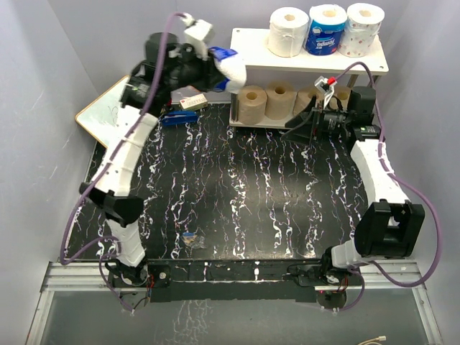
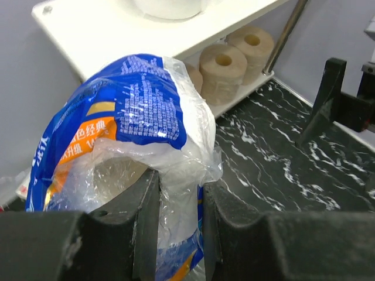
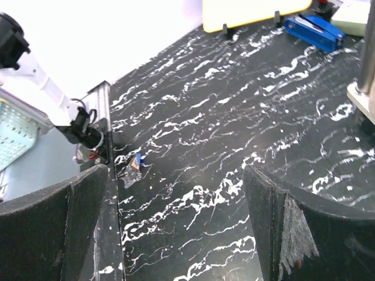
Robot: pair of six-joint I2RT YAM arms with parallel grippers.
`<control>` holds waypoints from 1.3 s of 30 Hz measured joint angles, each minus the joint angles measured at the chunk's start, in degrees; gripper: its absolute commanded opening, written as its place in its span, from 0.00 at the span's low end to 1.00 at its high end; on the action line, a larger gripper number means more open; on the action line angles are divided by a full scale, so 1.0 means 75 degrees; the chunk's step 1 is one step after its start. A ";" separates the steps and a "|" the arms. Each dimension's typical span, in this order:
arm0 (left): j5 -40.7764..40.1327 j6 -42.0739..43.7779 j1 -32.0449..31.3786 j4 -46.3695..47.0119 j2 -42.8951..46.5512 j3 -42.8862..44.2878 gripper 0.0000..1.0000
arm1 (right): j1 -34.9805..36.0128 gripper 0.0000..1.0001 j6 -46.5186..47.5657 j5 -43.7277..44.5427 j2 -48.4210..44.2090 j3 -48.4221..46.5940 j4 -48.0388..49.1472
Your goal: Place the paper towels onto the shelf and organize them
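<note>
The shelf (image 1: pixel 251 44) stands at the back right. On its top board are a white roll (image 1: pixel 287 32), a blue-wrapped roll (image 1: pixel 327 29) and a dotted roll (image 1: pixel 363 29). Tan rolls (image 1: pixel 266 104) line the lower tier, the right ones partly hidden by my right arm. They also show in the left wrist view (image 2: pixel 225 67), under the top board (image 2: pixel 105 29). My left gripper (image 1: pixel 231 72) is raised at the shelf's left end, shut on a crumpled blue, white and orange plastic wrapper (image 2: pixel 135 117). My right gripper (image 1: pixel 307 123) is open and empty in front of the lower tier.
A framed whiteboard (image 1: pixel 108 108) leans at the back left, with a blue stapler-like tool (image 1: pixel 180 117) and a small box (image 1: pixel 192 100) beside it. A small wrapper scrap (image 1: pixel 190 241) lies near the front edge and shows in the right wrist view (image 3: pixel 136 161). A shelf leg (image 3: pixel 366 52) stands close on the right.
</note>
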State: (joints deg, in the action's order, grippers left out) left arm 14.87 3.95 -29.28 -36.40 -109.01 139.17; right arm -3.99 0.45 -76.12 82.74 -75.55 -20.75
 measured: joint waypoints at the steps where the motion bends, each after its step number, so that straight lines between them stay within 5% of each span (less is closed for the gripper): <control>1: 0.0358 -0.0248 0.0280 0.0020 0.0160 -0.0198 0.00 | -0.0020 0.97 -0.0431 -0.0221 0.0087 0.0015 0.0527; 4: 0.1498 -0.1081 0.1332 0.0108 0.0720 -0.1142 0.00 | 0.0020 0.94 -0.1746 -0.0560 0.0187 0.0283 0.2247; 7: 0.2425 -0.1886 0.2028 0.0449 0.1099 -0.2159 0.00 | 0.0082 0.96 -0.4334 -0.0635 0.0321 0.0726 0.5266; 11: 0.3526 -0.2891 0.2014 0.1125 0.1320 -0.3334 0.00 | 0.0157 0.98 -0.8131 0.0085 0.1169 0.0793 0.9888; 14: 0.4065 -0.3541 0.1888 0.1591 0.1317 -0.3707 0.00 | 0.0204 0.98 -0.9573 0.0766 0.1690 0.0796 1.1418; 22: 0.4858 -0.4913 0.1839 0.2999 0.1644 -0.4540 0.00 | 0.0580 0.93 -1.0824 0.1617 0.2005 0.0868 1.1981; 32: 0.5135 -0.5677 0.1839 0.3748 0.1985 -0.5319 0.00 | 0.1862 0.95 -1.0080 0.1804 0.2203 0.0758 1.1103; 39: 0.5065 -0.5761 0.1839 0.4007 0.1988 -0.5517 0.00 | 0.1918 0.94 -0.9888 0.1935 0.2833 0.0361 1.0789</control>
State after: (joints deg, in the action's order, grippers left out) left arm 52.86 -39.27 -15.49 -6.35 -94.11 97.80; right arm 10.39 -73.71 -61.60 103.98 -72.84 60.16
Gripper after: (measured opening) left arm 0.241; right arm 0.941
